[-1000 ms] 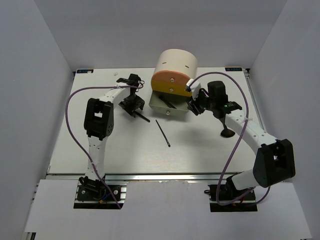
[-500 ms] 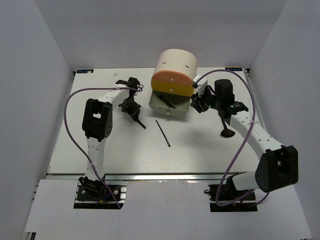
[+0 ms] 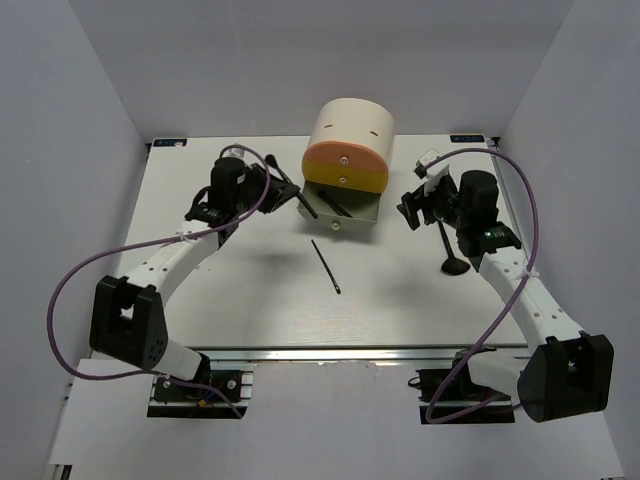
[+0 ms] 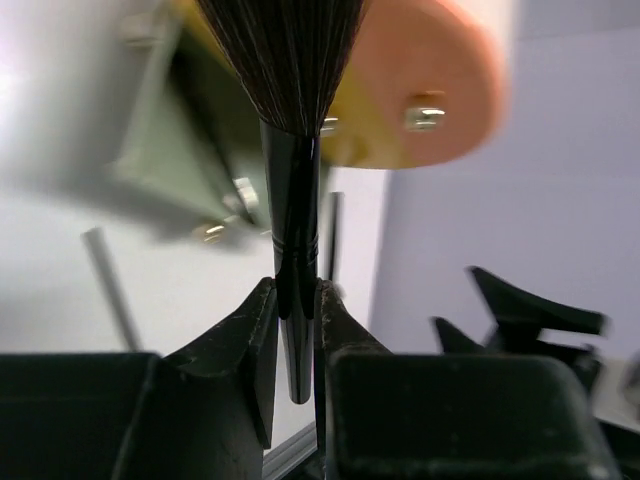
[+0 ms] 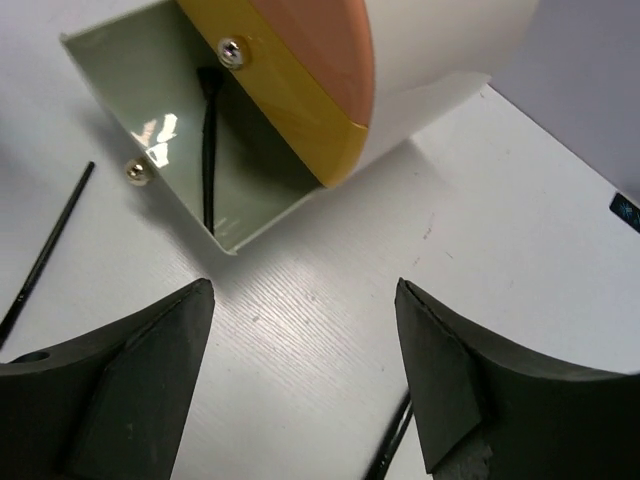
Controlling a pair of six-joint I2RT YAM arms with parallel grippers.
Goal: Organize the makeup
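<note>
Black fingers of the left gripper are pinched tight on the tapered handle end of a makeup brush. It stands out from the jaws with its flared dark bristles aimed away from the cream cylindrical case and the open green drawer at its foot. The brush looks light and stiff in the handle, glossy and probably slippery, and soft only at the bristles. The handle is therefore the right place to hold it, though a grip this near the tip may let it pivot. The right gripper hangs with its jaws spread wide and nothing between them, just right of the drawer, where a black stick-like item already lies. On the table a slim black stick lies in front of the drawer, and a second flared brush lies near the right arm.
</note>
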